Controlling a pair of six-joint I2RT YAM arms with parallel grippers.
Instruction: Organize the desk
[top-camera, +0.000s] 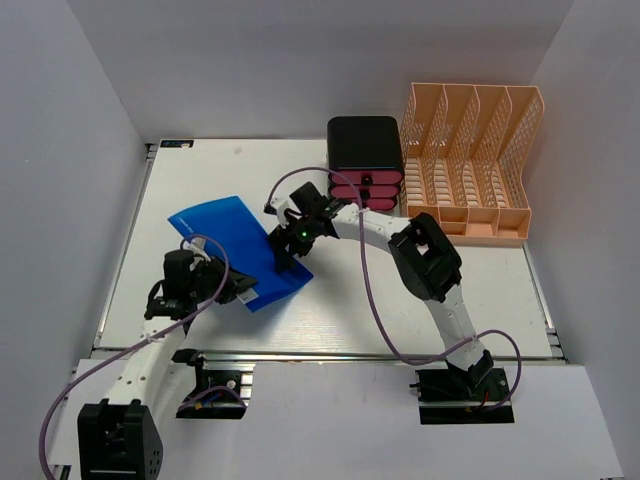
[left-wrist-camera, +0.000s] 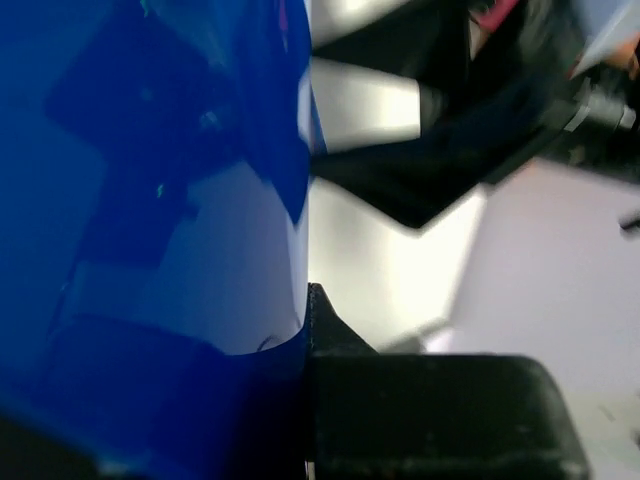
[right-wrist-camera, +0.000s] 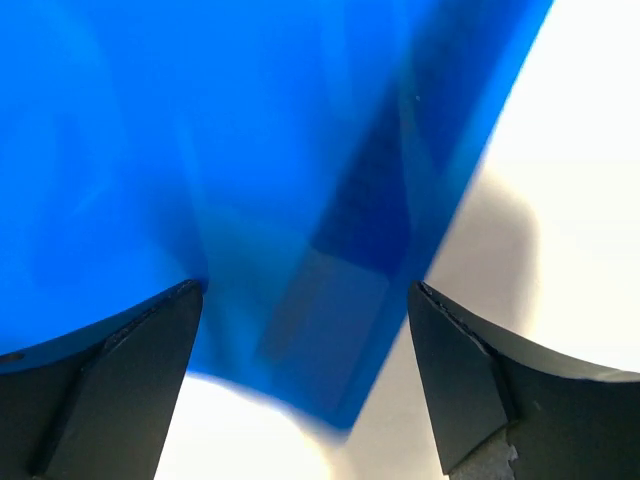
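While the glossy blue folder (top-camera: 218, 228) was tilted up off the smooth white desk (top-camera: 480, 300), which spread wide around it, the left gripper (top-camera: 240, 292) was pinched tight on the folder's near edge. The right gripper (right-wrist-camera: 305, 290) hung over the folder's right edge, black jaws spread wide, holding nothing. A peach lattice rack (top-camera: 470, 150) stood well right of the folder.

Cropped and blurred
The blue folder (left-wrist-camera: 150, 200) overruns both wrist views' edges; the desk (left-wrist-camera: 370, 250) and right arm (left-wrist-camera: 440, 170) beyond are blurred.
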